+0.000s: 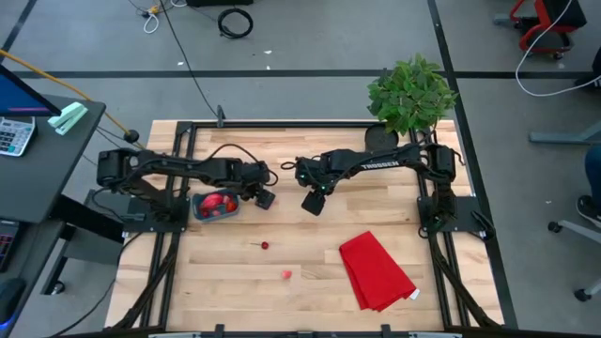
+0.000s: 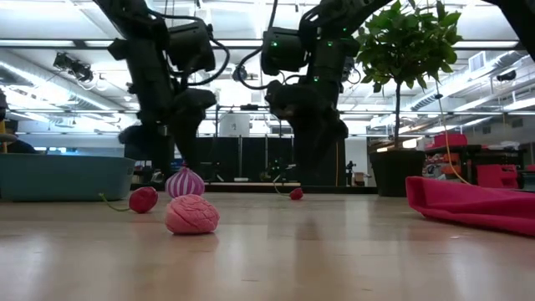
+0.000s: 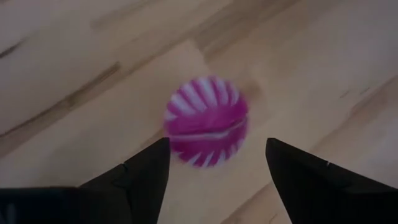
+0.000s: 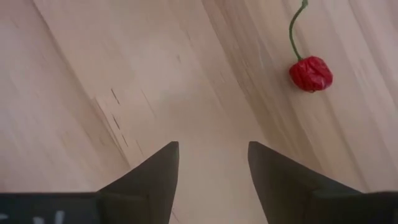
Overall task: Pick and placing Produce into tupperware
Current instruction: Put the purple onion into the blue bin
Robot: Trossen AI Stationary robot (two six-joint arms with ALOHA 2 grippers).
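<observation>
The purple-and-white round piece (image 3: 206, 121) lies on the wooden table, and my left gripper (image 3: 217, 142) hangs open just above it, one finger on each side, touching nothing. From above, the left gripper (image 1: 265, 197) hides this piece; it sits right of the teal tupperware (image 1: 214, 207), which holds red produce (image 1: 218, 202). My right gripper (image 4: 212, 146) is open over bare wood near mid-table (image 1: 313, 202), with a small red stemmed piece (image 4: 311, 73) beyond its fingers. A red piece (image 1: 265, 246) and a pink piece (image 1: 286, 275) lie nearer the table's near edge.
A folded red cloth (image 1: 376, 272) lies on the table's near right. A potted green plant (image 1: 410, 94) stands at the far right corner. In the low view another small red piece (image 2: 296, 194) lies farther back under the right arm.
</observation>
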